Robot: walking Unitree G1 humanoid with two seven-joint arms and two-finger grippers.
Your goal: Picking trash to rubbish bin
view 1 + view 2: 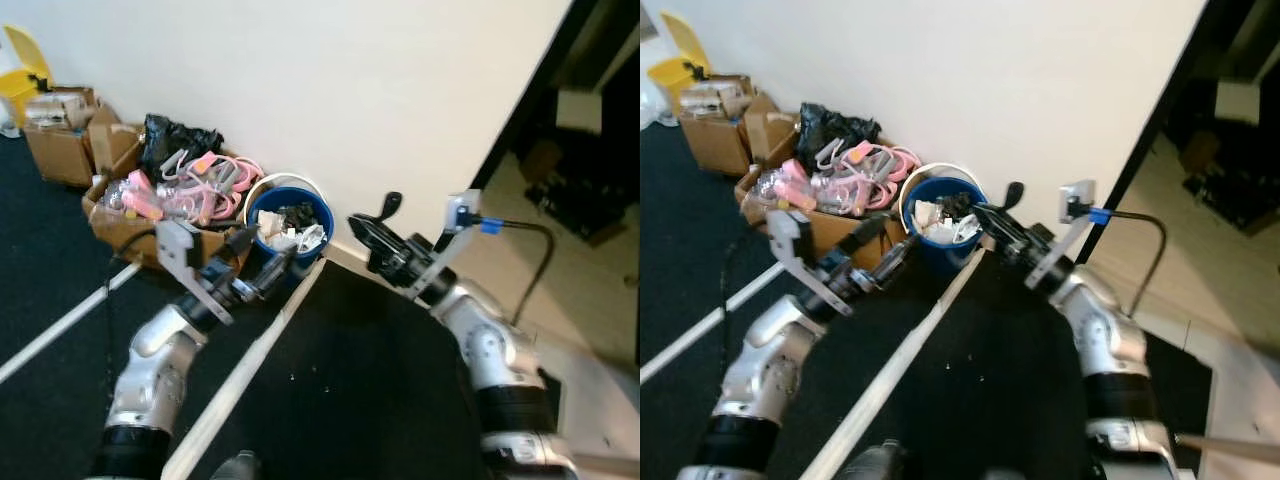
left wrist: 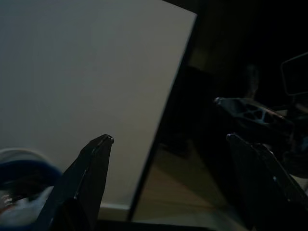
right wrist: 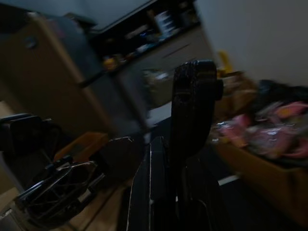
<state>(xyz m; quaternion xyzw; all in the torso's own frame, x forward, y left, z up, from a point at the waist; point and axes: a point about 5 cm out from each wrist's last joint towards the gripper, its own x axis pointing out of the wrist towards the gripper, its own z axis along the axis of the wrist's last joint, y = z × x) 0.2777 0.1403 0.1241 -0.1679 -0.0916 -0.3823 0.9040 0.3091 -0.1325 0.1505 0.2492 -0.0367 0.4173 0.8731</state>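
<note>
Head view: both pincers (image 1: 262,262) beside bin (image 1: 290,215)

One blue rubbish bin (image 1: 290,222) stands by the wall, holding several scraps of trash (image 1: 300,236) too jumbled to count. Two cardboard boxes: one (image 1: 140,222) heaped with pink items, one (image 1: 62,150) further off. One black bag (image 1: 178,138). One yellow container (image 1: 24,72). Two silver arms.

A white wall (image 1: 380,90) meets black carpet (image 1: 350,380) crossed by white strips (image 1: 245,365). Cardboard boxes (image 1: 65,150) line the wall; a dim doorway (image 1: 585,150) opens right.
</note>
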